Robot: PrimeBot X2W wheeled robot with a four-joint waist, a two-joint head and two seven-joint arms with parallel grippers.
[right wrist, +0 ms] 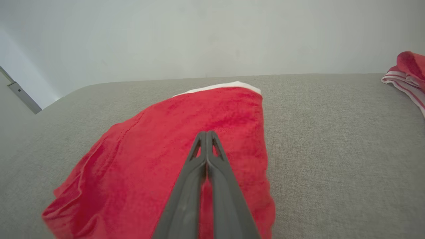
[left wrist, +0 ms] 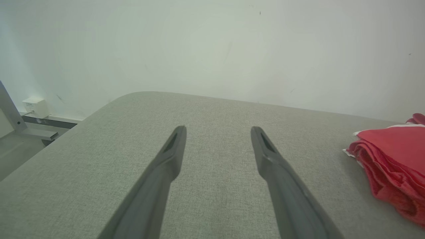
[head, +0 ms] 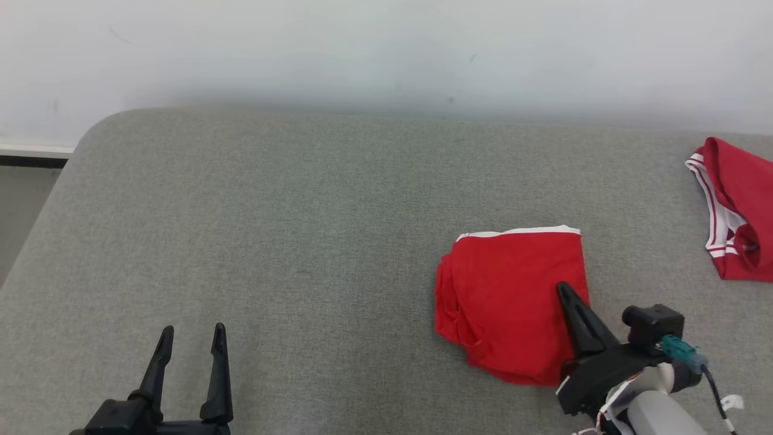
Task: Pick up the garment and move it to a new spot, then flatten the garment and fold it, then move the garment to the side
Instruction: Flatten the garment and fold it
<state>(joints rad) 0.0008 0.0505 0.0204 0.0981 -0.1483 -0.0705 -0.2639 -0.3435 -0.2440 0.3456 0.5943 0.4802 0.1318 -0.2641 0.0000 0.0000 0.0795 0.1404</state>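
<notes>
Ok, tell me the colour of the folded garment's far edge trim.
White trim on the red folded garment; clearest in the head view.

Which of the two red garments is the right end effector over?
The folded red garment with a plain white edge; the shut right end effector lies over it. The bunched red garment with white stripes sits apart at the far right.

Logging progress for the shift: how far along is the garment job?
Looks done: the red garment lies folded on the grey surface. In hand: the right pincer, shut, has its tips over the fold; the left pincer rests open, apart. Left: probably sliding it aside.
</notes>
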